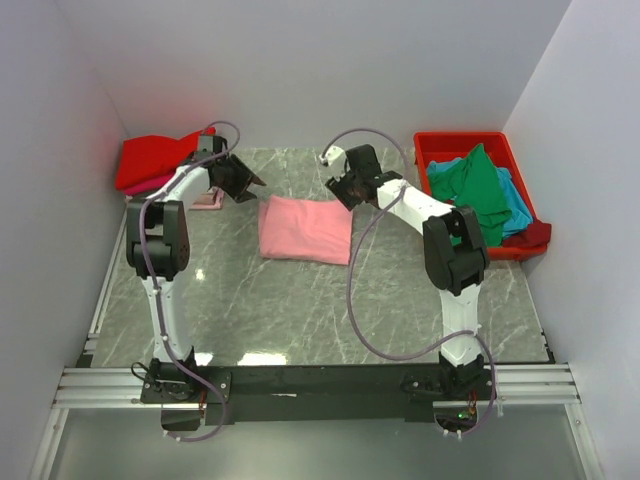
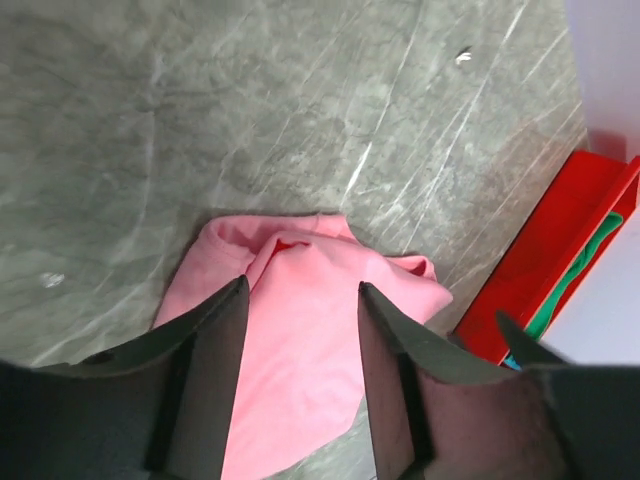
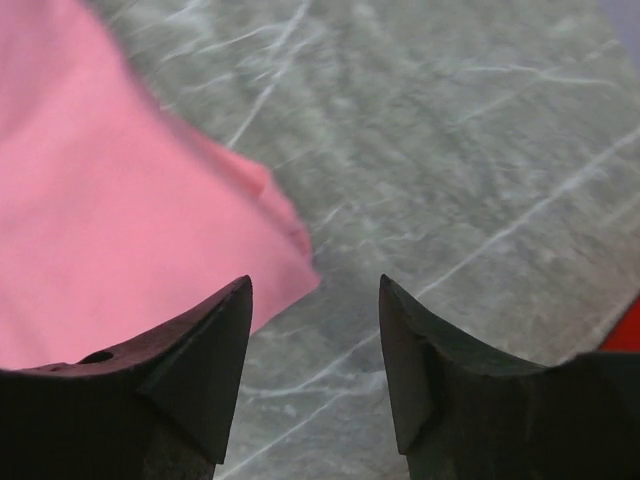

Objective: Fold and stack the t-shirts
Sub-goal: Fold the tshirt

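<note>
A grey marbled table [image 1: 300, 300] carries a folded pink t-shirt [image 1: 305, 230] at its far middle. The left gripper [image 2: 300, 295] and right gripper [image 3: 315, 290] hover by its far corners, fingers apart and holding nothing. A red t-shirt pile [image 1: 150, 160] sits far left. Green and teal-blue t-shirts [image 1: 480, 190] fill the red bin [image 1: 435, 140] far right.

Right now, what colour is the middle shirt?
The shirt is light pink, clearest in the top external view.

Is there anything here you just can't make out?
1. Top view: what lies under the red shirt at back left, hidden by it and the left arm.
2. Top view: how many heaped shirts fill the red bin; they overlap.
3. Right wrist view: the pink shirt, blurred and cut off by the frame.
</note>
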You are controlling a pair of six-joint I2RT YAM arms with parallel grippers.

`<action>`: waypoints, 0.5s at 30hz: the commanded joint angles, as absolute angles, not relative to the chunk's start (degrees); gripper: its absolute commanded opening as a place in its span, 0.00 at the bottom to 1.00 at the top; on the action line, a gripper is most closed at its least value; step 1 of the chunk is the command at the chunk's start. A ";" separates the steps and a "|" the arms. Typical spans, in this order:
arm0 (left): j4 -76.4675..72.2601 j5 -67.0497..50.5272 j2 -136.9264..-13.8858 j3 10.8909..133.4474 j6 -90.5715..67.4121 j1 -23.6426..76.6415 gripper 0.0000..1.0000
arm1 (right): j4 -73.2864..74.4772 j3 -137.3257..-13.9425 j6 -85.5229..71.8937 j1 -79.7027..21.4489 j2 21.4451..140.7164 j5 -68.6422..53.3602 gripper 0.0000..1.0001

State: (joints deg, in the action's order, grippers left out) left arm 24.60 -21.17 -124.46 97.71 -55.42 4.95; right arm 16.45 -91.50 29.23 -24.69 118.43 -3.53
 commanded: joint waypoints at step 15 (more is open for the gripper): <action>22.23 -18.81 -95.98 71.55 -30.17 5.71 0.66 | 36.83 -91.27 26.37 -16.61 107.68 -43.49 0.62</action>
State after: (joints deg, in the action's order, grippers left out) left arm 20.21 -21.45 -96.53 74.22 -38.96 4.47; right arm 31.64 -96.97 25.21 -15.90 115.37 -28.95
